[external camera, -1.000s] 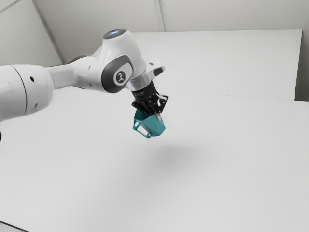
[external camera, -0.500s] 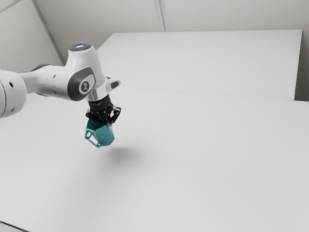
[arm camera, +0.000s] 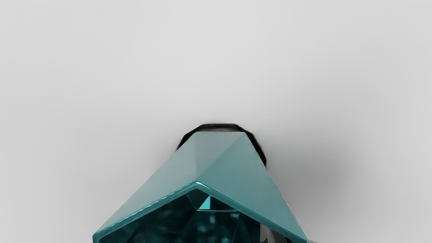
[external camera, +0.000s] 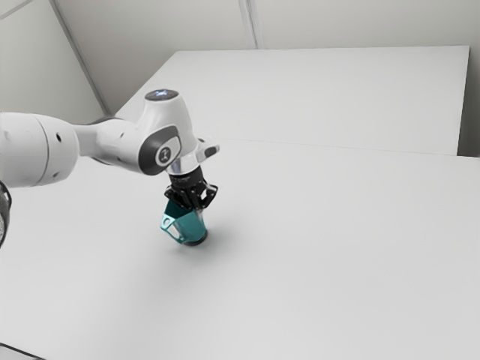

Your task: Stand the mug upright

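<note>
The teal mug (external camera: 193,226) is at the tabletop (external camera: 322,262), under the gripper (external camera: 193,206), its mouth up and, in the exterior view, leaning toward that view's left. The gripper pinches the mug's side wall near the rim. Only the exterior view gives the handle (external camera: 171,235), an open angular loop on the exterior view's left side of the mug. The wrist view adds what that one barely hints at: the faceted outer wall narrowing toward the foot, the pointed corner of the rim (arm camera: 197,183), the dark teal inside, and a grey piece of a finger (arm camera: 265,233) just within the rim. Both views show a black edge hugging the foot; whether the whole foot sits flat, I cannot tell. Farther out, the exterior view has the white arm (external camera: 112,142) coming in from its left, and a pale wall (external camera: 360,22) at the back.
</note>
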Motion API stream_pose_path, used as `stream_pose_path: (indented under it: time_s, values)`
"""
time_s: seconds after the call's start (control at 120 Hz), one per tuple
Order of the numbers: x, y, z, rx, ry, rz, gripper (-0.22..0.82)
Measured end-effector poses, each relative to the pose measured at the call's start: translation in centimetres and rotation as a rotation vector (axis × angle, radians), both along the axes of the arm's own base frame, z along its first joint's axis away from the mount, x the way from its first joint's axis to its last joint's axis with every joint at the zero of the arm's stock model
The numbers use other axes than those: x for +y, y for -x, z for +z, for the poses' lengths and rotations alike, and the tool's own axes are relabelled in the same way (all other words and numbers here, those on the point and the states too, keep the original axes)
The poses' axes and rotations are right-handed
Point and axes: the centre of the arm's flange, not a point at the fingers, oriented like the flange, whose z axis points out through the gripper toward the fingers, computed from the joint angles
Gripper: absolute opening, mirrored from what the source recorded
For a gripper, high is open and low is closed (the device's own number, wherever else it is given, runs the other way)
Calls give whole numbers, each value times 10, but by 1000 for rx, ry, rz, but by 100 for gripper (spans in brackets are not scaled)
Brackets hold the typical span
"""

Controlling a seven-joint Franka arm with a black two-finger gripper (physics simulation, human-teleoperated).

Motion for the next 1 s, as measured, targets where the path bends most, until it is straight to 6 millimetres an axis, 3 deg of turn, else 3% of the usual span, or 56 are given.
stream_pose_path:
  time_s: [0.142, 0.375, 0.617, 0.675, 0.817, 1.0]
  values:
    - [-1, -3, -7, -9, 3, -4, -18]
    - [-2, -2, 14, -40, 4, -9, 30]
    - [-2, 10, 74, -94, -4, -15, 51]
    - [-2, 13, 91, -112, -2, -14, 53]
    - [-6, 4, 156, -176, -2, -21, 57]
    - [-25, 8, 211, -214, -6, -76, 59]
